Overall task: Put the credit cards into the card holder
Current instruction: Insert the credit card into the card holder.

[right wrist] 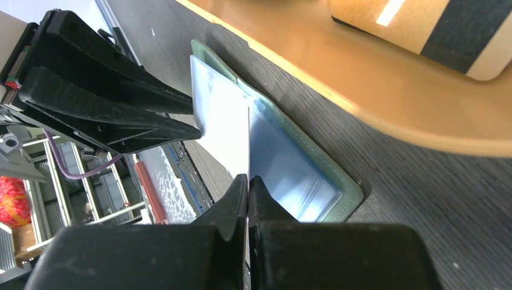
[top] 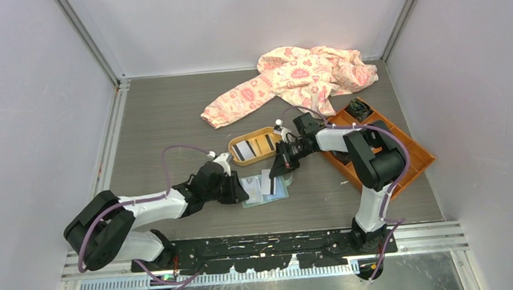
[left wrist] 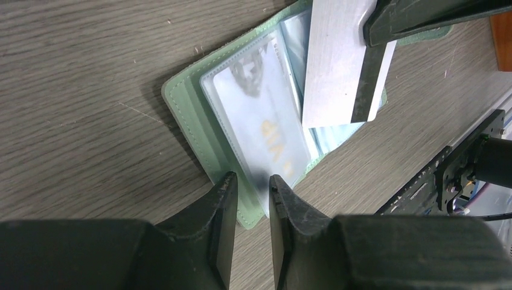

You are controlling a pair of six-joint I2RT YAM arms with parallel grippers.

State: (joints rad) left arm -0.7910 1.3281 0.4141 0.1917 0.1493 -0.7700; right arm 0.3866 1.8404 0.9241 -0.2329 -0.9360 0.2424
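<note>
The pale green card holder (top: 275,193) (left wrist: 187,115) (right wrist: 341,190) lies open on the table, its clear sleeves showing. My left gripper (top: 237,187) (left wrist: 250,181) is closing on its left edge, with the green cover against one finger and a clear sleeve against the other. My right gripper (top: 277,171) (right wrist: 248,181) is shut on a white credit card (top: 269,183) (left wrist: 335,66) with a dark stripe. The card is held at a slant over the open sleeves. Another credit card (top: 244,150) (right wrist: 422,30) lies in the orange oval tray.
The orange oval tray (top: 267,141) (right wrist: 338,72) sits just behind the card holder. An orange compartmented box (top: 404,155) stands to the right under the right arm. A patterned pink cloth (top: 290,81) lies at the back.
</note>
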